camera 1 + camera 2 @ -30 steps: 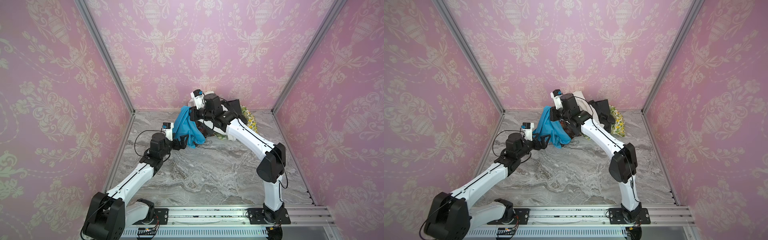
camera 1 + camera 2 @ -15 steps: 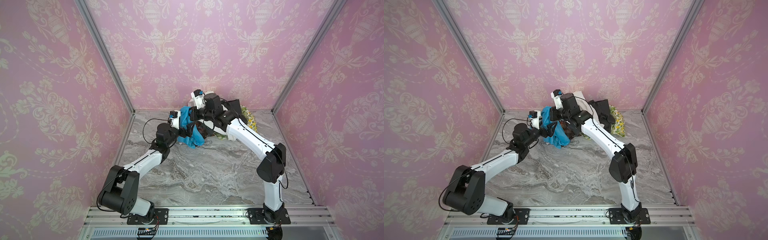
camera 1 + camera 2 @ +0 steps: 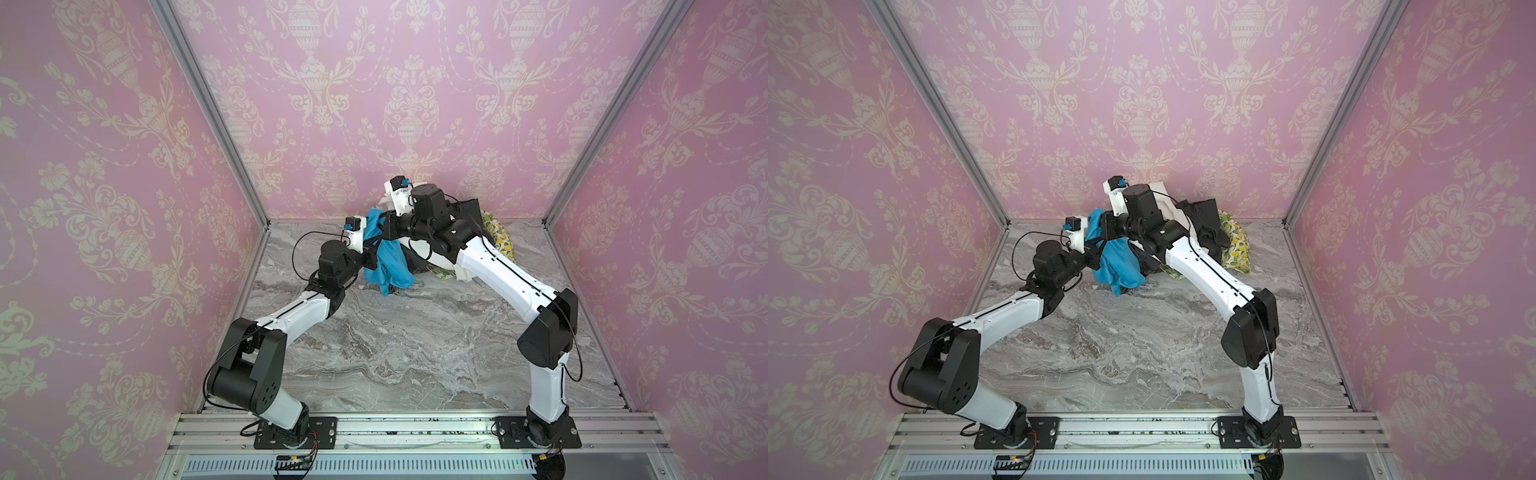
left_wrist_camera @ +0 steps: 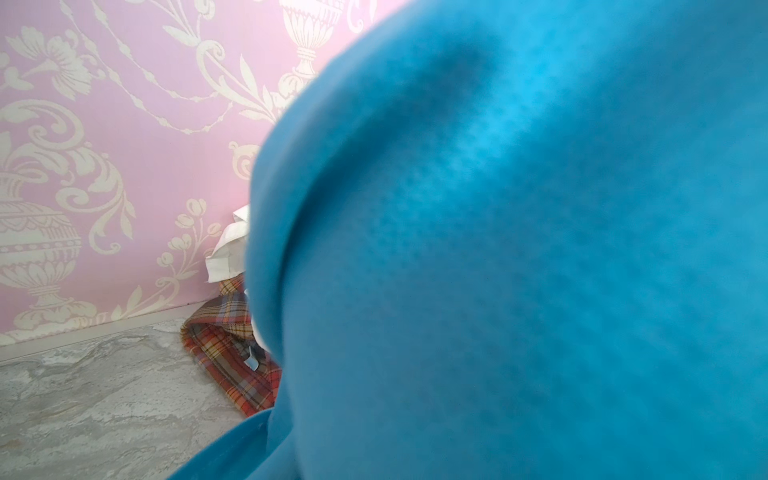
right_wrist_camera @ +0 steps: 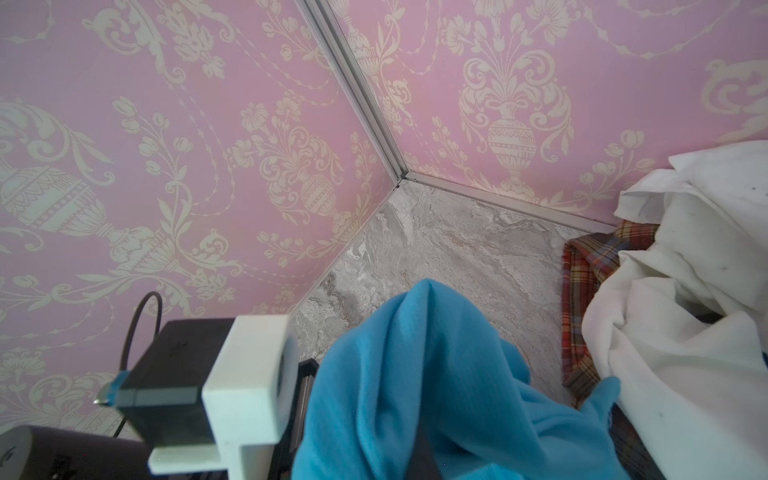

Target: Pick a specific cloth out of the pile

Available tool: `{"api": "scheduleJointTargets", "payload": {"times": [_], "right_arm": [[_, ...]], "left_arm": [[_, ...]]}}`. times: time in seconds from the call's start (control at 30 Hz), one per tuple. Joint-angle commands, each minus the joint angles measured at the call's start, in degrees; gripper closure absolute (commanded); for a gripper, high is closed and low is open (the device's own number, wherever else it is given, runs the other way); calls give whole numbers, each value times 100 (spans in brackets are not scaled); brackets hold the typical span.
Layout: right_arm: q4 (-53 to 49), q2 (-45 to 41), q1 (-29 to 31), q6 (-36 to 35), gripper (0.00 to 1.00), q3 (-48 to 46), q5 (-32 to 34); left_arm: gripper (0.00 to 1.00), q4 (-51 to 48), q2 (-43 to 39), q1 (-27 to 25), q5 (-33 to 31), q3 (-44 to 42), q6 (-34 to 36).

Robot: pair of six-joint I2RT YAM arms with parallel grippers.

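While the cloth (image 3: 390, 266) hangs bunched from the right hand (image 3: 381, 227), just in front of the pile (image 3: 496, 235), the step looks like the pull-out itself, with a 2nd grip being added. The right hand is pressed together on the cloth's upper fold. The left hand (image 3: 371, 258) is lower, at the hanging side, its jaws together and apparently pinching a fold. Blue fabric fills most of the left wrist view (image 4: 498, 249), so the pinch itself is hidden.

The cloth's lower tip reaches down to the counter (image 3: 395, 340); whether it touches I cannot tell. Behind it lie the white cloth (image 5: 685, 291) and plaid cloth (image 5: 582, 270), close by the hanging blue.

Next, I judge, the right hand should let go and the left hand alone draw the cloth away from the pile to the left, without dragging the plaid along.
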Motion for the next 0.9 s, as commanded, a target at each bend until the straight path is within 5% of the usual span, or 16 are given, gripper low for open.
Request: {"api": "scheduleJointTargets", "payload": {"times": [0.0,0.2,0.37,0.57,0.87], "right_arm": [[177,-330,31,-190,100,-171,75],[347,-576,19,-450,49,-515,-57],[497,-953,-11,-685,20,-929,-67],[608,-1478,-142,-877,9,-1552,-9],[774,-2218,-430,-987,6,-2698,121]], "left_arm": [[100,-530,-356,209,-215,306,47],[100,-1330,-635,549,-329,667,80],[100,-2022,-794,898,-401,1064,-68],[100,-2779,-856,1133,-679,1533,51],[100,-3426,-791,1677,-768,1858,81]]}}
